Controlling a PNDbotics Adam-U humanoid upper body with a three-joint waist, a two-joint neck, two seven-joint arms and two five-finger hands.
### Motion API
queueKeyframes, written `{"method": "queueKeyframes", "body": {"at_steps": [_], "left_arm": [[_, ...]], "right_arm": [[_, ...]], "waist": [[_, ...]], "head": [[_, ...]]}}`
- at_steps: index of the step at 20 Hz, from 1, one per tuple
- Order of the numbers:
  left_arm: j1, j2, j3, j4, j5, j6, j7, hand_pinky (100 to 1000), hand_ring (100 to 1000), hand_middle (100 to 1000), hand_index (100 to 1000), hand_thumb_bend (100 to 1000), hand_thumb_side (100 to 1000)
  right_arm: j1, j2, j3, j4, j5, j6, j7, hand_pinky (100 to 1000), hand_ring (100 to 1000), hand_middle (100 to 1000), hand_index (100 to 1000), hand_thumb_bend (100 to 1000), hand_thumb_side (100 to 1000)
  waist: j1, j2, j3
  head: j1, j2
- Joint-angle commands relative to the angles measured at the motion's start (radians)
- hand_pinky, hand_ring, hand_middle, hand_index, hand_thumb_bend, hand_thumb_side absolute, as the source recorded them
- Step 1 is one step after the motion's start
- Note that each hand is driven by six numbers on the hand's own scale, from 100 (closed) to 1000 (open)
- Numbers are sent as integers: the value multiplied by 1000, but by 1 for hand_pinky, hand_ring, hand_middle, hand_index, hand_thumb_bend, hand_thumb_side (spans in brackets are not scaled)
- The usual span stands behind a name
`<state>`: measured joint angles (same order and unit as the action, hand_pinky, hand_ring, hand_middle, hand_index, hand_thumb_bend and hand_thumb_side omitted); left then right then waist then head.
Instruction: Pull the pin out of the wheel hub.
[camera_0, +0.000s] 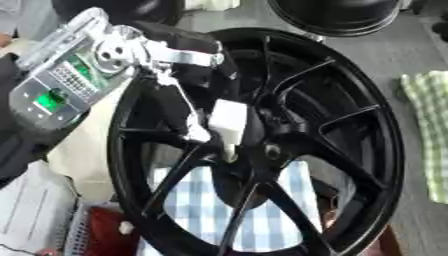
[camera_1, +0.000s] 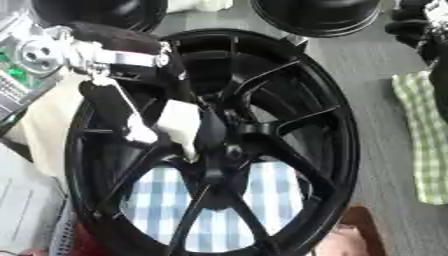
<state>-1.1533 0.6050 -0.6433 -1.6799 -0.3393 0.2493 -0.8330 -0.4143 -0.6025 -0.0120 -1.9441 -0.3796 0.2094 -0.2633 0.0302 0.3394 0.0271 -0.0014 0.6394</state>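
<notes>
A black spoked wheel (camera_0: 350, 125) fills the middle of both views, over a blue-and-white checked cloth (camera_0: 201, 210). Its hub (camera_0: 273, 150) lies at the centre. My left arm, silver and black, comes in from the upper left. My left hand (camera_0: 188, 107) reaches down between the spokes just left of the hub, fingers apart at a white block. A short pale pin (camera_0: 230, 150) pokes down from that block, next to the hub. A black shape at the upper right edge of the right eye view is my right hand (camera_1: 418, 29), away from the wheel.
A second black wheel (camera_0: 337, 15) lies at the far edge. A green checked cloth (camera_0: 429, 130) sits on the right. White sheets and a basket (camera_0: 35, 210) lie at the lower left, with something red (camera_0: 105, 230) beside them.
</notes>
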Motion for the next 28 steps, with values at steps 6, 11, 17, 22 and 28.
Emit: {"method": "queueKeyframes", "body": {"at_steps": [6, 11, 17, 22, 28], "left_arm": [[-11, 5, 7, -1, 46, 32, 79, 733, 593, 431, 539, 267, 207], [-16, 13, 16, -10, 56, 31, 97, 722, 575, 401, 491, 213, 158], [-34, 35, 47, -39, 80, 45, 127, 715, 562, 370, 440, 182, 111], [-49, 60, 86, -58, 119, 66, 149, 716, 557, 362, 437, 154, 106], [-70, 98, 161, -61, 171, 90, 214, 712, 546, 352, 435, 104, 103]], "right_arm": [[-13, -15, -12, -9, 2, 3, -6, 886, 731, 654, 702, 100, 651], [-12, -17, -11, -9, 2, 4, -6, 887, 732, 654, 702, 100, 652], [-13, -17, -10, -9, 1, 4, -5, 887, 732, 655, 703, 100, 651], [-12, -18, -11, -8, 2, 3, -5, 887, 733, 655, 703, 100, 651], [-12, -18, -11, -9, 1, 3, -5, 887, 733, 655, 703, 100, 651]], "waist": [[-5, -16, -1], [-5, -18, 0], [-3, -22, 3], [-3, -25, 3], [-4, -28, 7]], "head": [[5, -9], [4, -6], [6, -2], [7, 1], [5, 0]]}}
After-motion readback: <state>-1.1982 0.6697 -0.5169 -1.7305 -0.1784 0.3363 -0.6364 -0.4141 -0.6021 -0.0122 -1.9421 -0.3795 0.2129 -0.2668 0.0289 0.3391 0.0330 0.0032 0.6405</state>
